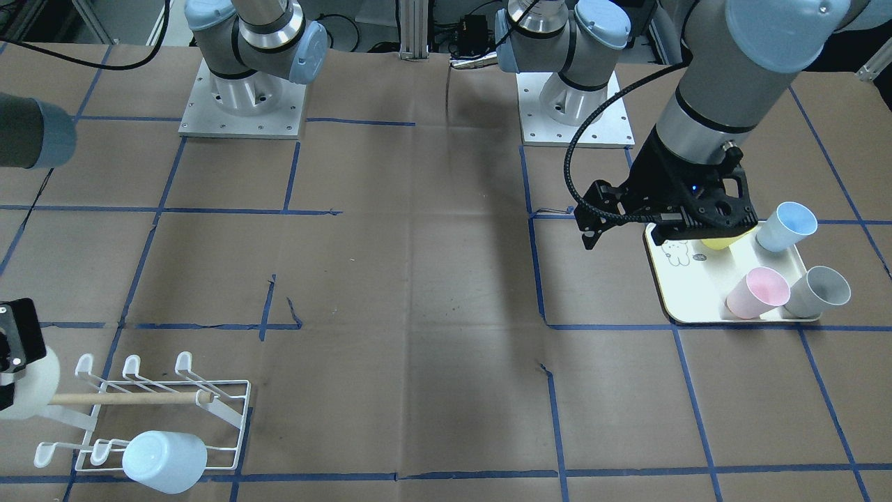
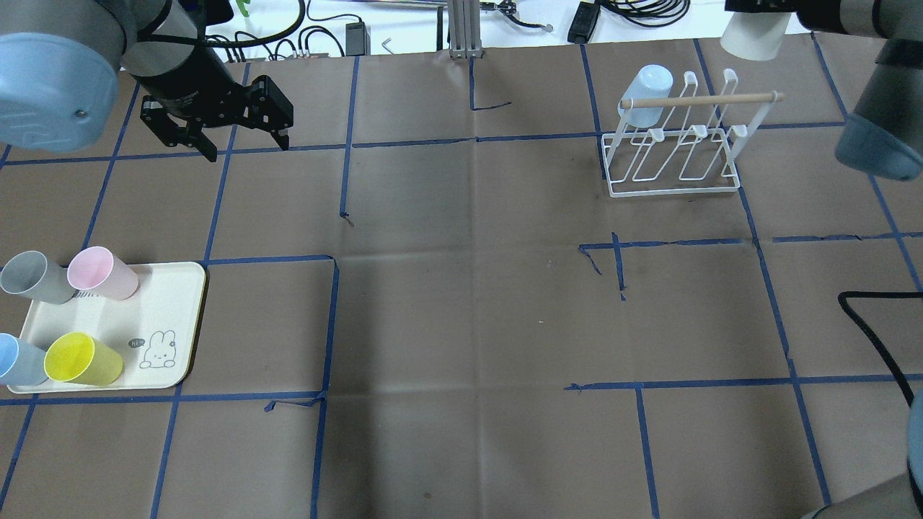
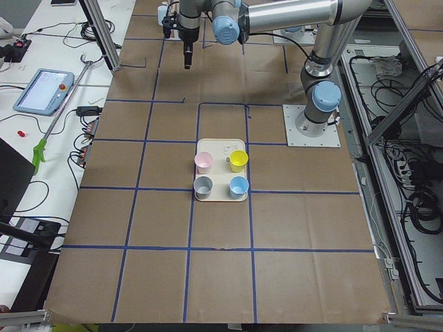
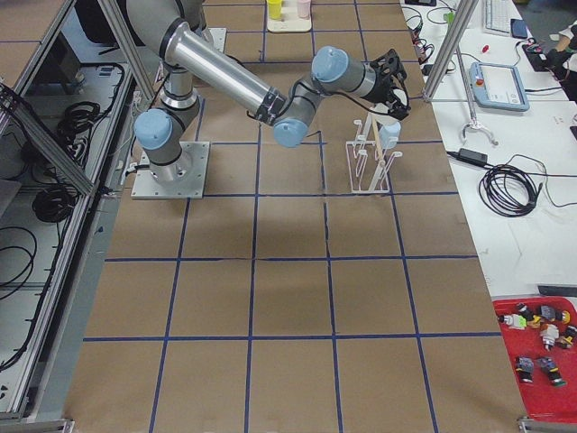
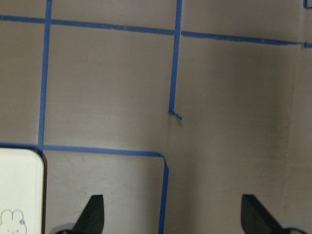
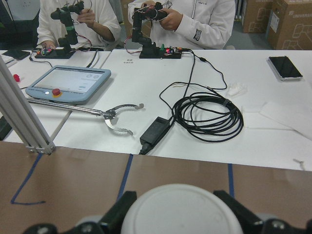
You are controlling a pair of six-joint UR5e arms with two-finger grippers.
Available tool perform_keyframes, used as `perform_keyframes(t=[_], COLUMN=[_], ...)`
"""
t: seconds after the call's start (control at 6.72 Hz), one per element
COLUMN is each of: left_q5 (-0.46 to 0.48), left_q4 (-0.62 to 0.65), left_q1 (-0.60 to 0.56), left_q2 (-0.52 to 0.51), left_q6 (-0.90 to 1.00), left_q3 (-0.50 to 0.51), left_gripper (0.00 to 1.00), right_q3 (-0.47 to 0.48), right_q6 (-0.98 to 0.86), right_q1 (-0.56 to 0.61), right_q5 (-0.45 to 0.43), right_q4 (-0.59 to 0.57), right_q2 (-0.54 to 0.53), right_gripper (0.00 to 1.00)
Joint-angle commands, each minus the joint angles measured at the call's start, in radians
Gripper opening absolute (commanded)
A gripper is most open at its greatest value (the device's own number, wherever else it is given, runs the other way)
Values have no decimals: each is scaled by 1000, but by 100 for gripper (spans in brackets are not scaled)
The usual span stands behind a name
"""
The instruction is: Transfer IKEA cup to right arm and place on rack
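White cup (image 6: 181,202) gripped by the right gripper (image 6: 178,217), near the rack (image 2: 699,101).
Right wrist: black fingers (image 6: 119,209) pressed its sides. Overhead: it hung near the rack's far right end; a pale blue cup (image 2: 647,85) sat on a prong. Left gripper (image 2: 249,149) gaped wide, empty, well beyond the tray (image 2: 173,303).

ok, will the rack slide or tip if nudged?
Likely slides: the rack is thin wire, with nothing visibly fastening it down. Tipping seems less likely given its wide base, though the blue cup loads one end.
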Motion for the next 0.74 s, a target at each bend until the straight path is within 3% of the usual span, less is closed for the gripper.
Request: perform_keyframes(t=[0.0,0.3,0.59], left_q5=[47,47,38], left_q4=[-41,-22,29], left_q1=[-23,-21,-21], left_q2=[56,61,61], left_q6=[-7,19,20], left_q3=[-29,-50,-48], left_gripper=[99,99,99], right_q3=[-104,-152,-124], right_q6=[-104,-97,-91], right_q1=[-27,-25,-13], right_q5=[-4,-7,-4], right_q4=[-2,-8,-7], right_q2=[111,160,173], right_gripper=[20,19,19])
